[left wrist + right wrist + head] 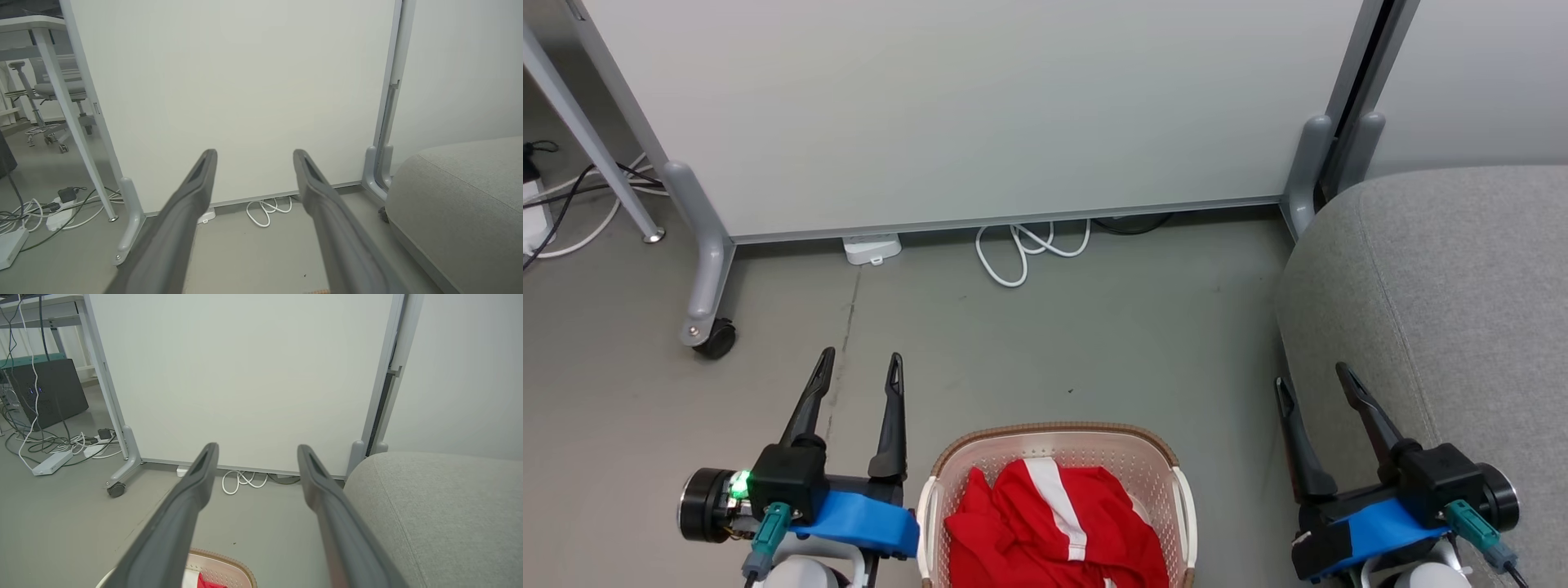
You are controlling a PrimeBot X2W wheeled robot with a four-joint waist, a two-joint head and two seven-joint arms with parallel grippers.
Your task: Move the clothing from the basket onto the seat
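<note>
The red clothing lies in the basket, just right of the open, empty left gripper; the open right gripper is farther off.

Open floor between basket and seat, partition behind

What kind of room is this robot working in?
Probably an office or lab corner: a wheeled white partition, loose cables and a power strip on the floor, and an office chair beyond.

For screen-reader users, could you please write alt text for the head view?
Red, white-striped clothing lies in a cream laundry basket between the open left gripper and open right gripper, beside a grey sofa seat.
</note>
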